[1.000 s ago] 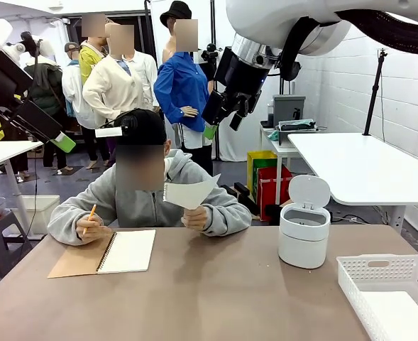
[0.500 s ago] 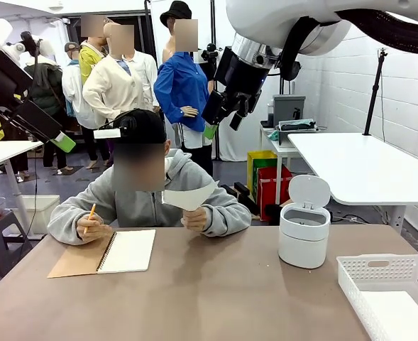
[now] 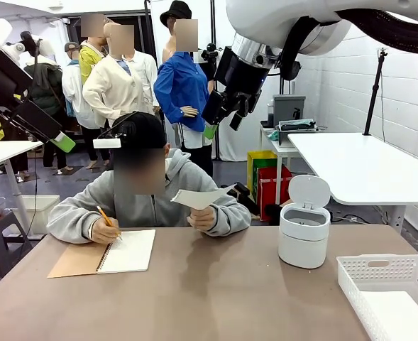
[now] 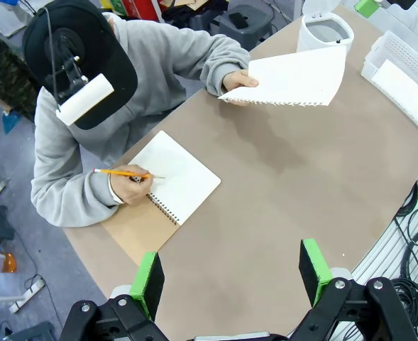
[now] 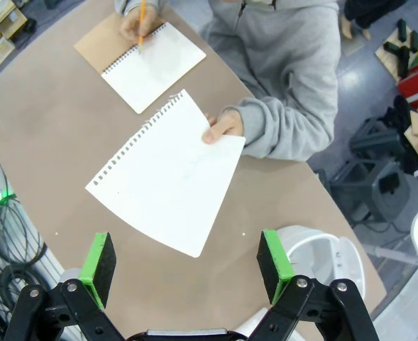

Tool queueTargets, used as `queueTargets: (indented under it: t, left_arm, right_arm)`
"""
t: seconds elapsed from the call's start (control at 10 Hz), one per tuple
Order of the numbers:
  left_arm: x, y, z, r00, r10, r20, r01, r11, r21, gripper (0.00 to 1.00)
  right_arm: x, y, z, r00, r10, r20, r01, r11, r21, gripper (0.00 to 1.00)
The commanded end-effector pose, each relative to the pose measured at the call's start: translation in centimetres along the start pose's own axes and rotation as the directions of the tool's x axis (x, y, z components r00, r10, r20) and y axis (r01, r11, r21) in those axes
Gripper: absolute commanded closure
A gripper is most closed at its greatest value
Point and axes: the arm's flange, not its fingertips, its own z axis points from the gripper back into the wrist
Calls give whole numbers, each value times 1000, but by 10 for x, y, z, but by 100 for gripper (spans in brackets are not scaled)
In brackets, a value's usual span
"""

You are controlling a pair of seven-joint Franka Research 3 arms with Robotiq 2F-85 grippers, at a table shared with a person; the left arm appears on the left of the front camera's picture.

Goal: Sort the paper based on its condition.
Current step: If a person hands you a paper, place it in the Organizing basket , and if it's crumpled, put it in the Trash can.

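The brown surface (image 3: pixel 216 298) carries an open spiral notebook (image 3: pixel 127 251) at its far left, a white bin (image 3: pixel 304 238) with its lid up at the far right, and a white basket (image 3: pixel 379 273) at the near right corner.

Left claw (image 4: pixel 231 273), right claw (image 5: pixel 186 259): both wide.

Front: low at the near edge of the table (image 3: pixel 216 284), facing the person (image 3: pixel 159 202) across it. Both wrists: high overhead, looking down, sharing paper (image 4: pixel 294 78) and notebook (image 4: pixel 180 177).

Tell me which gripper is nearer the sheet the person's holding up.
Right. The right gripper hangs almost straight above the sheet; the left gripper is off to one side, nearer the notebook.
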Motion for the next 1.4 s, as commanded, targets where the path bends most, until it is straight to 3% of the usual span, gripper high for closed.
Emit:
queueTargets:
  t: [0.0,0.1,0.3,0.5,0.6,0.7,0.8,1.0,1.2,1.3]
  left_arm:
    - [0,0,0,1000,0,0,0,1000,2,0]
    - [0,0,0,1000,0,0,0,1000,2,0]
    - [0,0,0,1000,0,0,0,1000,2,0]
    - [0,0,0,1000,0,0,0,1000,2,0]
    - [0,0,0,1000,0,0,0,1000,2,0]
    - [0,0,0,1000,0,0,0,1000,2,0]
    - [0,0,0,1000,0,0,0,1000,2,0]
    - [0,0,0,1000,0,0,0,1000,2,0]
    - [0,0,0,1000,0,0,0,1000,2,0]
    - [0,0,0,1000,0,0,0,1000,2,0]
  right_arm:
    - [0,0,0,1000,0,0,0,1000,0,0]
    - [6,-10,-8,994,-105,12,103,990,100,0]
    - [18,-35,-16,950,-312,-9,302,913,273,0]
    - [11,-71,-38,852,-523,-37,497,784,372,0]
    - [0,-88,-39,785,-615,-70,584,699,412,0]
    - [-16,-104,-48,685,-717,-127,678,564,471,0]
    - [-25,-119,-51,616,-757,-220,736,452,504,0]
    - [-46,-136,-71,509,-784,-355,828,333,451,0]
    - [-66,-139,-98,443,-763,-471,883,281,376,0]
    - [-68,-137,-105,500,-727,-471,857,336,392,0]
